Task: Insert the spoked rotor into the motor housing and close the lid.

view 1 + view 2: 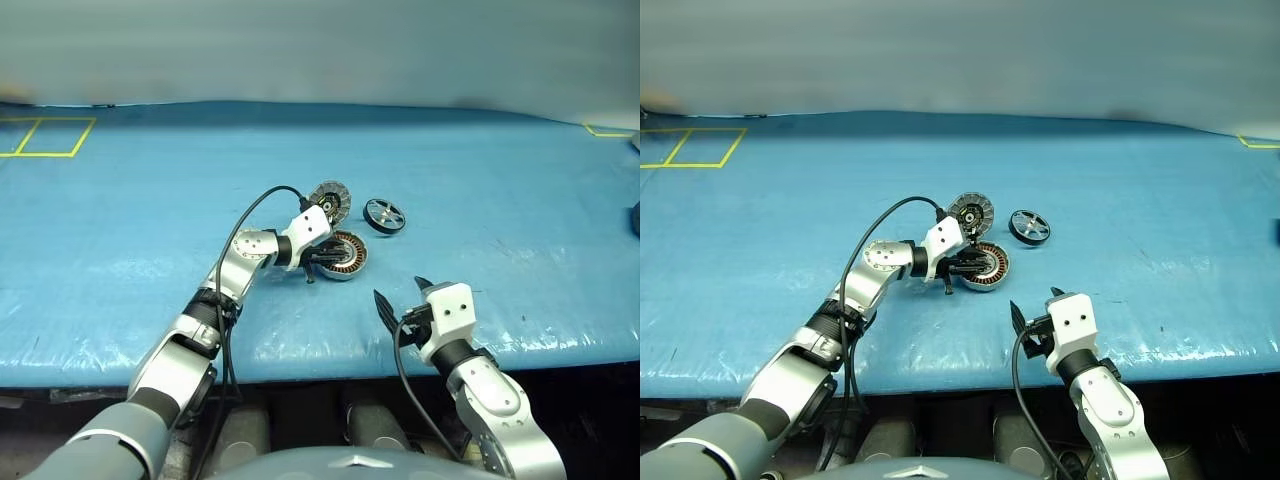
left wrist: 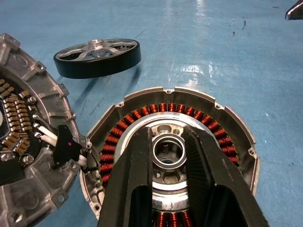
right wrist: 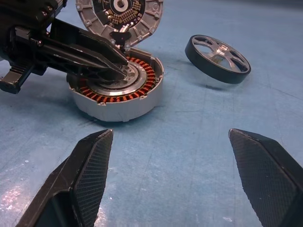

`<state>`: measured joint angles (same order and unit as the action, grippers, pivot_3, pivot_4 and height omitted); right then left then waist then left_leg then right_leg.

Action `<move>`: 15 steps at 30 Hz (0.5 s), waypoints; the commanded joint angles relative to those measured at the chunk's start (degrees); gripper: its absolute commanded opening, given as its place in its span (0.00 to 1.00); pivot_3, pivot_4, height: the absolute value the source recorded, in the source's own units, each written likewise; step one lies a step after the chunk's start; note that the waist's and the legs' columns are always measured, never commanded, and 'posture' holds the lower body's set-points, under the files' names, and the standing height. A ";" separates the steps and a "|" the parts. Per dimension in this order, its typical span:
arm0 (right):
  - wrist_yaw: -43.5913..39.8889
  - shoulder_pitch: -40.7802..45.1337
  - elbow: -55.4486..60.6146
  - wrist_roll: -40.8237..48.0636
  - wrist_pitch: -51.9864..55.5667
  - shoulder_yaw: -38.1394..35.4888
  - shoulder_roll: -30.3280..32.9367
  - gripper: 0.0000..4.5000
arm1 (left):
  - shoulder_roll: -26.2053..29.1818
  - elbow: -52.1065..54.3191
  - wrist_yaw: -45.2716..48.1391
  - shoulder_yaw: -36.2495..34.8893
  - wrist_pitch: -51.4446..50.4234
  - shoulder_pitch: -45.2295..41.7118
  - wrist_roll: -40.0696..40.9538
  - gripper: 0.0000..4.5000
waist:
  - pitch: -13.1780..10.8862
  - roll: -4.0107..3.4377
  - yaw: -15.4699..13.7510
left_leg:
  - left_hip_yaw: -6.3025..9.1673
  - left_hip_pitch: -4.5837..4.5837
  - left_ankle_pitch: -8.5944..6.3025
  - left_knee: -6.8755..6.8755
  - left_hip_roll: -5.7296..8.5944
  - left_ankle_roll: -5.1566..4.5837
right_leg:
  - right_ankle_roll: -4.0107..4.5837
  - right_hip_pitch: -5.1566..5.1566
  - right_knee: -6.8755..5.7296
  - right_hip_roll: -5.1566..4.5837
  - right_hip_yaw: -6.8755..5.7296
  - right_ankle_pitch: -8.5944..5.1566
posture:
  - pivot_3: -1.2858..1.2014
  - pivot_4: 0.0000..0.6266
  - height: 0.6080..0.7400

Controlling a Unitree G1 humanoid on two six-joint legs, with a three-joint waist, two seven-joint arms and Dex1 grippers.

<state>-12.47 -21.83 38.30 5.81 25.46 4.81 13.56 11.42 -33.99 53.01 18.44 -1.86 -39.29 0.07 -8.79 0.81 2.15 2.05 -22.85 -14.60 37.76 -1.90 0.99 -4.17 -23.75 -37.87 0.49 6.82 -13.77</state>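
Nothing of the task looks finished yet: on the blue worktop the motor housing sits with its lid swung up and open, the spoked rotor is not in it, and so both the insertion and the closing are left to do; the housing lies near the middle of the worktop, a shallow silver cup with a ring of copper-coloured windings around a bright central hub, its rim notched and screwed at intervals; the lid stands tilted up at the housing's far side, hinged to it, its inner face showing radial grey segments, small tan components and a dark centre; the rotor rests just beside the housing on the robot's right, apart from it, a flat black-rimmed wheel with shiny silver spokes, seemingly propped at a tilt; the left end effector reaches over the housing with its fingers narrowed about the central hub, though whether they actually clamp it is unclear; the right end effector hovers near the worktop's front edge, spread wide and empty.
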 commanded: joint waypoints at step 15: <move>0.31 0.18 0.79 -0.44 -0.03 0.14 -0.01 0.92 | -1.41 -1.09 0.50 -1.00 0.94 -0.04 0.61 0.14 | 0.00 0.00 0.01 | 0.00 0.00 0.00 0.05 0.02 0.00 | -0.02 0.03 0.00 -0.01 0.00 0.01 | 0.52 0.24 1.00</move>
<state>-12.30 -21.66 38.22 5.24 25.63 4.95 13.57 10.28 -35.38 53.73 18.31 -1.19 -39.24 0.46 -8.79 0.81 2.16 2.06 -22.85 -14.60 37.81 -1.89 0.99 -4.19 -23.72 -37.87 0.48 6.82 -13.76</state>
